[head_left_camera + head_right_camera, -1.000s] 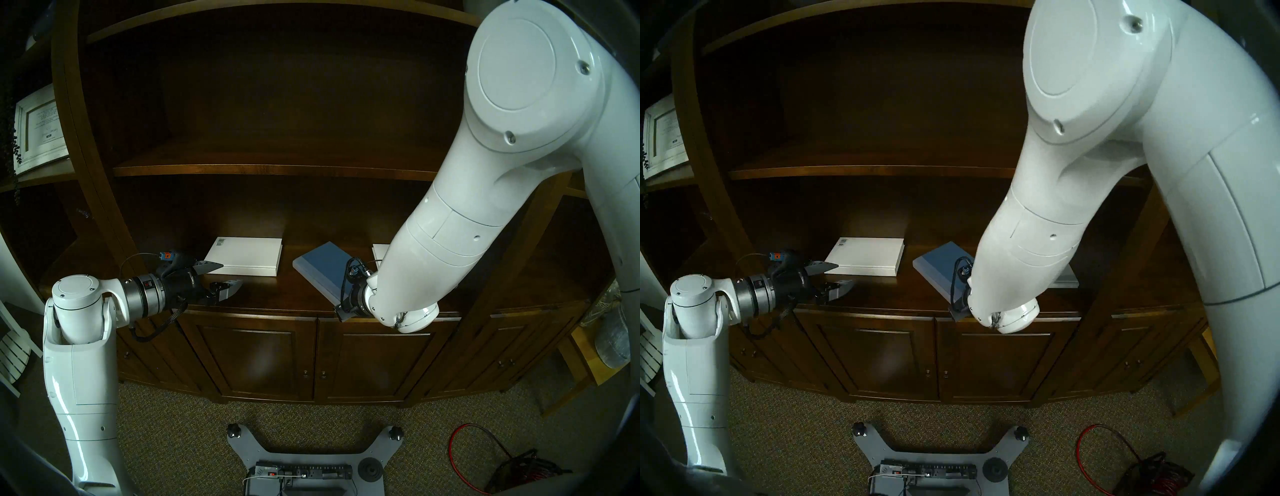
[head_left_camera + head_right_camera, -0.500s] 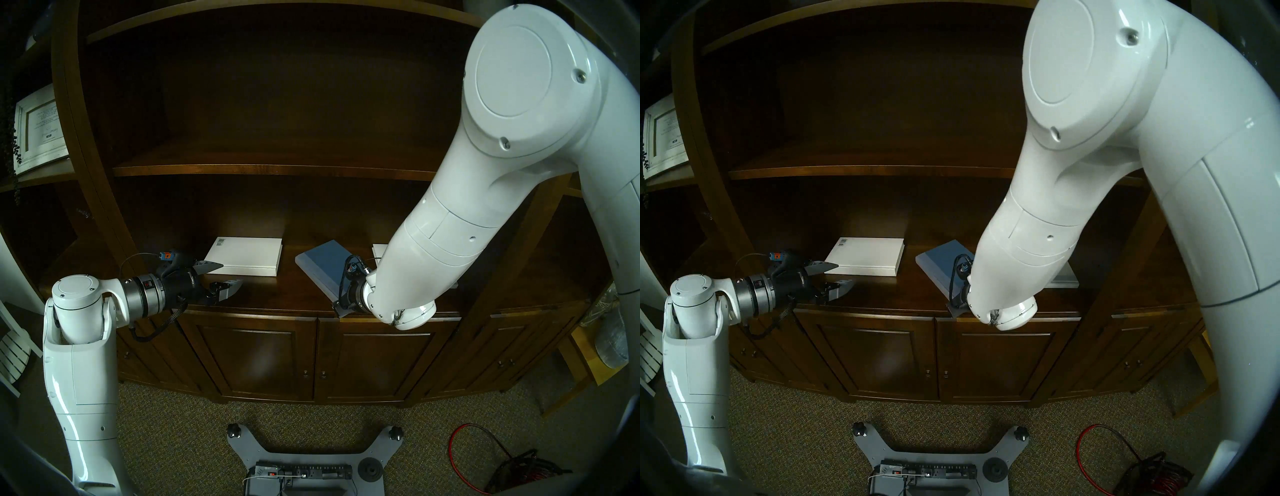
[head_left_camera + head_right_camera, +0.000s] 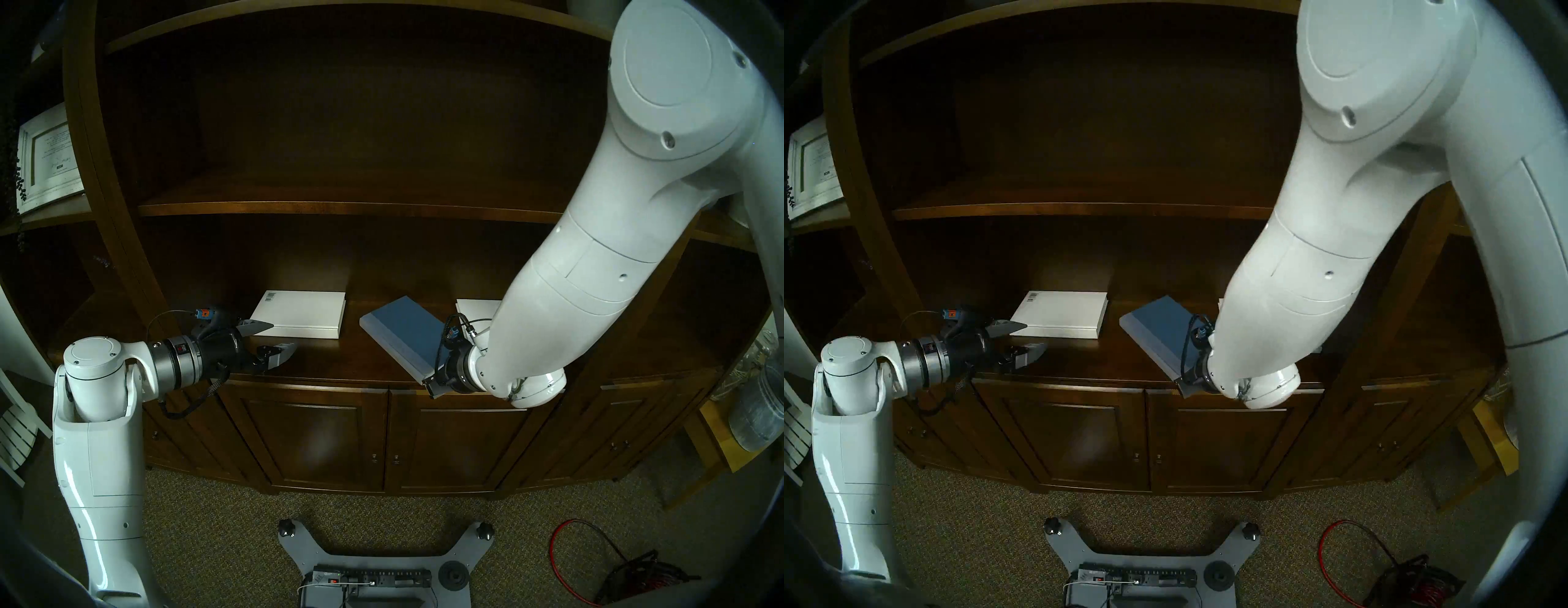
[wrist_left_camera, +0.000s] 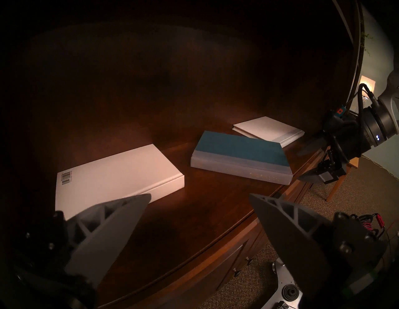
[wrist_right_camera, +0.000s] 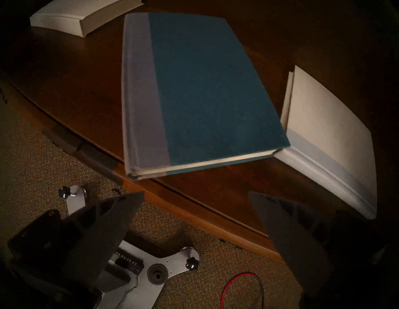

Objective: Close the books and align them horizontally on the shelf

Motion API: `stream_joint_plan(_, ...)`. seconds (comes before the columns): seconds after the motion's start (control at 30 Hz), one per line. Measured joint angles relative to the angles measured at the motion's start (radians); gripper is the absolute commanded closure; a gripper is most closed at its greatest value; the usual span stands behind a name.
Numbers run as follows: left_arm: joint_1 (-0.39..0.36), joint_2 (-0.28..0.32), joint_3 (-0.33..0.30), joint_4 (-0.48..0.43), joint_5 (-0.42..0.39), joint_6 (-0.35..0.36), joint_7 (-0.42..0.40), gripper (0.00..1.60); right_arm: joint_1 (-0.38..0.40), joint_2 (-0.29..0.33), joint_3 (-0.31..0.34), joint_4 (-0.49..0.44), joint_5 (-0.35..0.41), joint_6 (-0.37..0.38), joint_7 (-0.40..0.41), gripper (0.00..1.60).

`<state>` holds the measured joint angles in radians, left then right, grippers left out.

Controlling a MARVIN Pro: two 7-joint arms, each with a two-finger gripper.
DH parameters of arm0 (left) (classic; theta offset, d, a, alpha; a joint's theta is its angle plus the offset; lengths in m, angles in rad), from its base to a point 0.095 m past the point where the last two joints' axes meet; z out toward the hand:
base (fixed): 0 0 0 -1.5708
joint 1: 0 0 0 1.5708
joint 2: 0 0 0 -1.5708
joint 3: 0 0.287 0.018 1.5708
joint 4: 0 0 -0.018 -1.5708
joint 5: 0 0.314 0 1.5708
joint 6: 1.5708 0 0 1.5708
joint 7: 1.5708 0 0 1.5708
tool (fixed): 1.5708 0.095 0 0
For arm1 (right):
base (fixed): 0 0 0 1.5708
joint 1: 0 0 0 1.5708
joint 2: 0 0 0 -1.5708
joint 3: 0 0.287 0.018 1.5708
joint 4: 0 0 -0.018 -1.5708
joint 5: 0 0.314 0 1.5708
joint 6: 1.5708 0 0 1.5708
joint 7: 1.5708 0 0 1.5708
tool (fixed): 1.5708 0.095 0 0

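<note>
Three closed books flat on shelf (image 3: 322, 361) — barcode white book (image 3: 299, 314) at left, blue book (image 3: 405, 333) skewed in middle, its near corner at shelf lip, strip white book (image 4: 269, 129) right, corner touching blue

Left gripper (image 3: 278, 342) jaws apart, empty, beside barcode book; right gripper (image 5: 194, 218) spread wide, empty, before shelf edge — its white forearm (image 3: 564, 314) hides most of strip book from head views

A framed certificate (image 3: 47, 159) is leaning on a side shelf at far left, a red cable (image 3: 570, 547) is looping over the speckled carpet (image 3: 212, 530) at lower right, and a white slatted chair (image 3: 15, 437) is showing at the left edge.
</note>
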<state>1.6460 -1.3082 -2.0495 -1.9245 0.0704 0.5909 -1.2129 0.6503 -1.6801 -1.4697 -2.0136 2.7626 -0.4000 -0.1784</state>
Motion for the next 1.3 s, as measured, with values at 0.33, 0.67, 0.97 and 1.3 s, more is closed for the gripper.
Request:
stream_joint_plan(0.33,0.0,0.0,0.0,0.0,0.0,0.0,0.0,0.0,0.076,0.065,-0.014,-0.061,-0.035,-0.048,0.071,0.0)
stream_joint_plan(0.67,0.0,0.0,0.0,0.0,0.0,0.0,-0.001,0.0,0.107,0.098,-0.069,-0.004,-0.021,0.066,0.134,0.0)
stream_joint_plan(0.97,0.0,0.0,0.0,0.0,0.0,0.0,-0.001,0.0,0.061,0.126,-0.106,0.112,-0.043,0.165,0.242,0.0)
stream_joint_plan(1.3,0.0,0.0,0.0,0.0,0.0,0.0,-0.001,0.0,-0.052,0.146,-0.128,0.242,-0.07,0.224,0.323,0.0)
